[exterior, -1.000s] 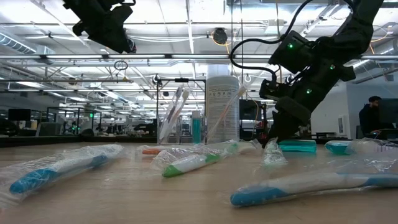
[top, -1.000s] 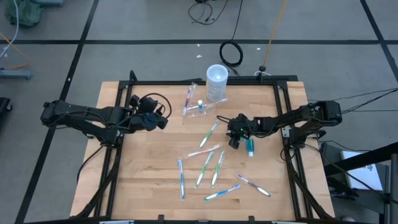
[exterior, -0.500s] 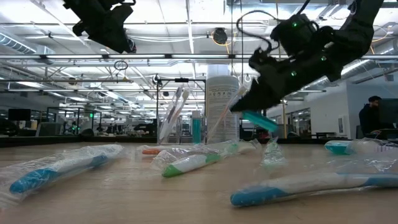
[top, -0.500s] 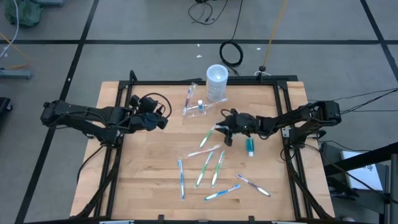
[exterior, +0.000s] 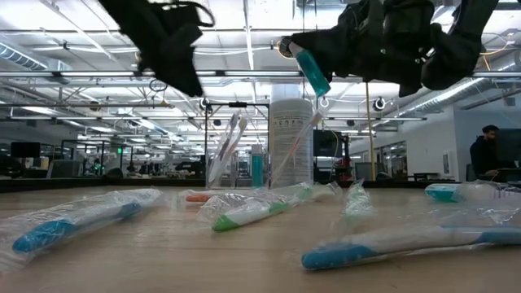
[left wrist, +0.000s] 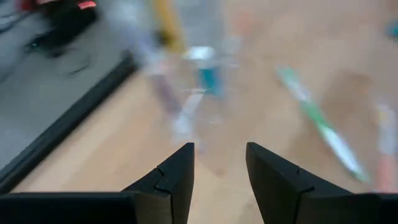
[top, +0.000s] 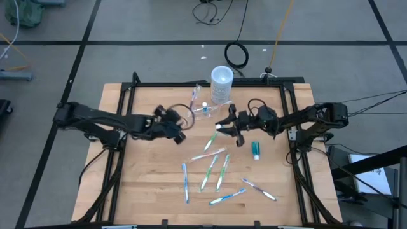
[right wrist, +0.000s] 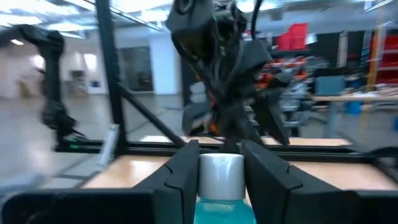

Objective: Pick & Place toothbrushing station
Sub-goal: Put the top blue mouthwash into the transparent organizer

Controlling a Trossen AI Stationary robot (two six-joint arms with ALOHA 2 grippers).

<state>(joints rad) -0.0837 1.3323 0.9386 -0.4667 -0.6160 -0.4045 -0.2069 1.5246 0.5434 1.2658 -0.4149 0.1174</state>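
High view shows the toothbrushing station (top: 198, 109) near the table's (top: 146, 191) far edge, just beside the white cup (top: 221, 83). The right gripper (top: 230, 127) hangs above the boards clamped on a small teal tube (exterior: 313, 72), while the left gripper (top: 177, 133), jaws parted and empty, points at the station from close by. Being thin clear plastic, the station looks light, stiff and slippery, likely to skid or tip, so a wall edge seems the best hold.
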